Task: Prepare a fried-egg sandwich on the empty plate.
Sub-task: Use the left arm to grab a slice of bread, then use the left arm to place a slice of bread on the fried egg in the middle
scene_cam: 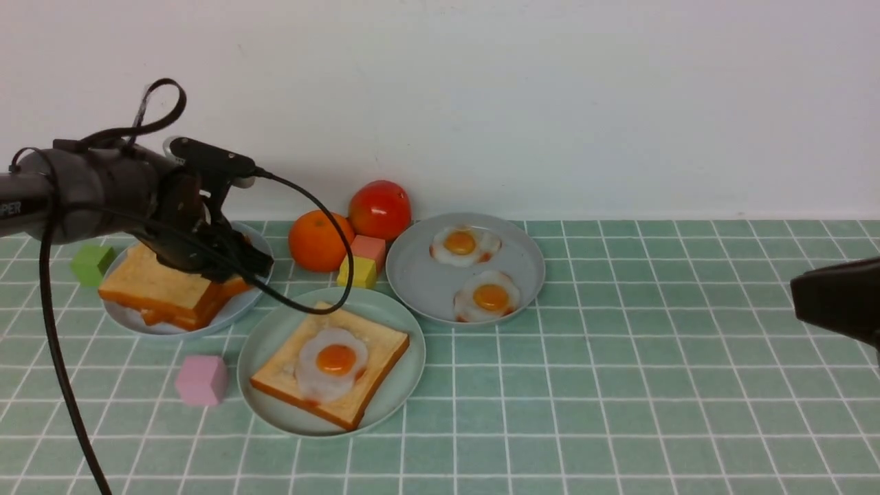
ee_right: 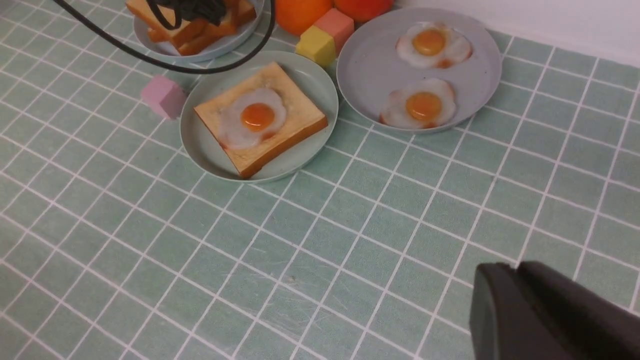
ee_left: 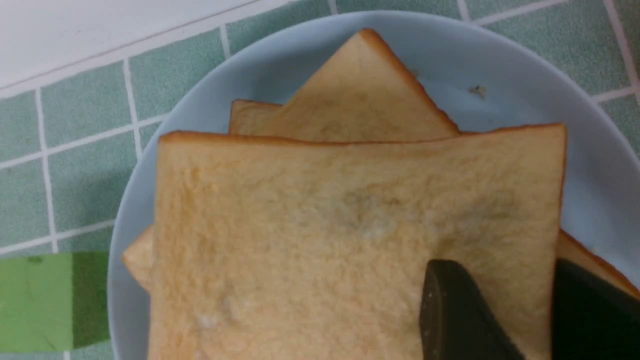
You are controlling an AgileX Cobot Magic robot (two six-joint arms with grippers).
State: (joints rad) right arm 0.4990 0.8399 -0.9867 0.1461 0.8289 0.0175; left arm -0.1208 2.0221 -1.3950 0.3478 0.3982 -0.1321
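— Is the sandwich done?

— Not yet. On the left, the left claw point(scene_cam: 244, 265) is down on the toast stack point(scene_cam: 155, 285). Its fingers are around the top slice's corner, but I cannot tell if they pinch it. In the middle, the plate point(scene_cam: 268, 337) has one toast slice point(scene_cam: 375, 344) with the fried egg point(scene_cam: 333, 364) on top. The right claw point(scene_cam: 799, 297) hangs over the table point(scene_cam: 619, 378) far to the right, fingers pressed together, nothing in them. Only the top toast is missing.

— How many of each?

— Three plates. About three slices stacked, hard to count, plus one. Three eggs: one used, two spare eggs point(scene_cam: 464, 245) on the right-hand plate point(scene_cam: 419, 275). Four blocks point(scene_cam: 201, 379), two round fruits point(scene_cam: 320, 240).
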